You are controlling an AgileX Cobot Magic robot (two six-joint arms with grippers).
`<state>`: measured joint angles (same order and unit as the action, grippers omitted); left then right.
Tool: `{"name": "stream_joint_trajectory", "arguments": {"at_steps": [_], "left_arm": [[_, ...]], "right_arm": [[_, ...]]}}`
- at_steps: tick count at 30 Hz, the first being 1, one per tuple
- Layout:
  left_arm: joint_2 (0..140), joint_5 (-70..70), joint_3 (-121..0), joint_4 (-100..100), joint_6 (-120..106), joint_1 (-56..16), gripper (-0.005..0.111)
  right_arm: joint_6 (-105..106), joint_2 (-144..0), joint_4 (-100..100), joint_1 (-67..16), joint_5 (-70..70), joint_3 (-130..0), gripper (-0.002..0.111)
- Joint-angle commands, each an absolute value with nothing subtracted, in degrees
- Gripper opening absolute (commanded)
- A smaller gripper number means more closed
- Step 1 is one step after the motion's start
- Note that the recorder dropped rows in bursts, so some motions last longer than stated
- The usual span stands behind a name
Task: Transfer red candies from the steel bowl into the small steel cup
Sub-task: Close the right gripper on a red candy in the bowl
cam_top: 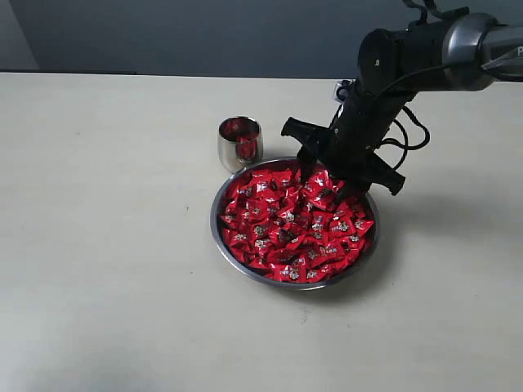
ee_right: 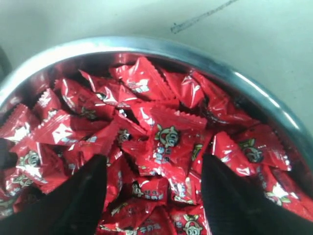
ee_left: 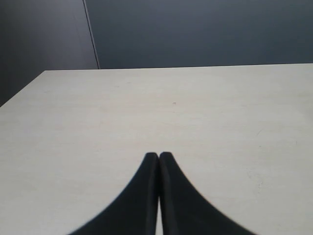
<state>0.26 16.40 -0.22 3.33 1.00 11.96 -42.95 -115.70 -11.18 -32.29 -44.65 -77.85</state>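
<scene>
Table (cam_top: 98,245): pale, matt top, bare across its left part, with a dark wall (cam_top: 163,33) behind. Left hand (ee_left: 158,156): seen only in its own wrist view, two black fingers pressed together tip to tip, clenched on nothing, above bare table surface. Cup (cam_top: 240,143): small, mirror-bright steel, upright, left of centre, just beside the far-left rim of the bowl; whether the two touch cannot be told. Red shows inside its mouth and on its side, but sweets and reflection cannot be told apart. Bowl (cam_top: 214,220): wide, shallow steel, thin rim, at the middle of the table, right of the cup. Sweets (cam_top: 286,229): many small pieces in shiny red wrappers with crimped edges and a pale printed mark, heaped to fill the bowl from rim to rim. Right hand (cam_top: 324,184): black, reaching down over the far-right part of the bowl, released, its two fingers (ee_right: 78,196) spread wide with loose sweets lying between and below them, none grasped. Arm (cam_top: 384,73): dark, with looped cables, slanting in from the upper right.
</scene>
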Motion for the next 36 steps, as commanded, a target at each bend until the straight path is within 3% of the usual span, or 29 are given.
{"name": "stream_joint_trajectory", "arguments": {"at_steps": [1,19,27,31,36], "left_arm": [[0.00,16.30,0.00,3.66,1.15,11.65,0.000],[0.00,16.30,0.00,3.66,1.15,11.65,0.000],[0.00,16.30,0.00,3.66,1.15,11.65,0.000],[0.00,16.30,0.00,3.66,1.15,11.65,0.000],[0.00,16.30,0.00,3.66,1.15,11.65,0.000]], "right_arm": [[-43.65,-115.68,-10.98,-32.05,-44.24,-78.14,0.055],[-44.67,-118.21,-11.89,-32.05,-41.37,-78.14,0.055],[-42.03,-118.21,-11.66,-32.05,-41.60,-78.14,0.013],[-41.90,-118.21,-11.66,-32.05,-41.85,-78.14,0.004],[-41.87,-118.21,-11.66,-32.05,-42.10,-78.14,0.003]]}}
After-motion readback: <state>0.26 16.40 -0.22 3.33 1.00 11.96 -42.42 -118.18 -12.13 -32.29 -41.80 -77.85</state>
